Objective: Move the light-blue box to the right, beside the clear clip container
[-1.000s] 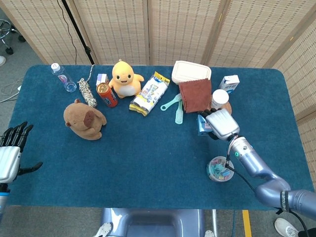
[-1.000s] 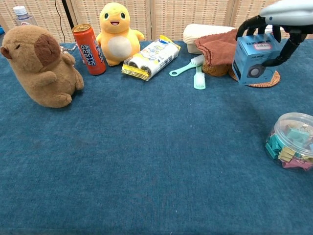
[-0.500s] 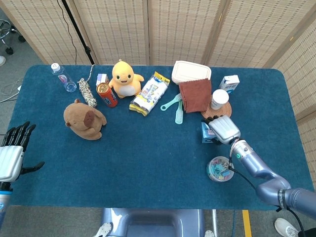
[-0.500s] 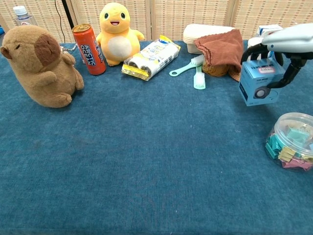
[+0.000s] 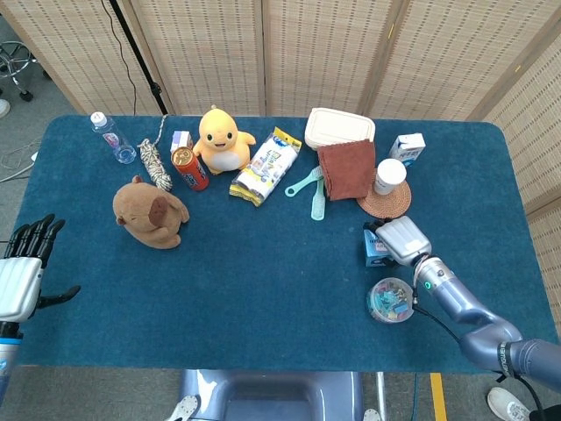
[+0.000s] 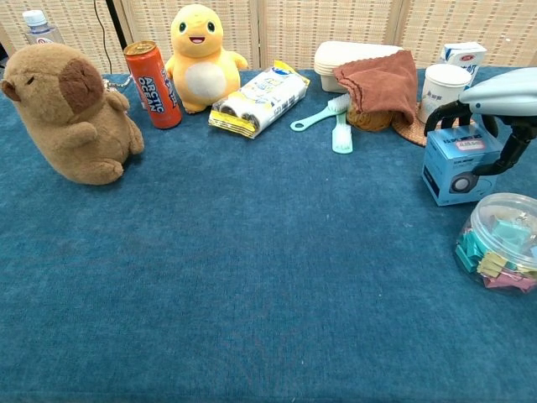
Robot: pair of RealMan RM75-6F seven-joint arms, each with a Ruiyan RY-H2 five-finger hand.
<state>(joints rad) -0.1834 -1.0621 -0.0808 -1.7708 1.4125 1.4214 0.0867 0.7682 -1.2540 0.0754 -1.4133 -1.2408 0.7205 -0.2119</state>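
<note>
Light-blue box set down just behind the clip container, right robot hand clasped over it

Nearest the counter's front edge on the right stands the clear round plastic container of coloured clips [image 6: 502,243]; just behind it the small light-blue cardboard box [image 6: 456,165] stands upright, apparently on the blue counter [image 6: 252,277], with a dark round picture on its front and a pale label on top. The silver right robot hand [image 6: 495,105] grips it from above, dark fingers [image 6: 438,116] hooked over its sides. To finish well, spread the fingers gently and lift straight up, so that neither the box nor the container is nudged. The left robot hand [image 5: 22,272] hangs off the counter's left edge, fingers spread, holding nothing.
</note>
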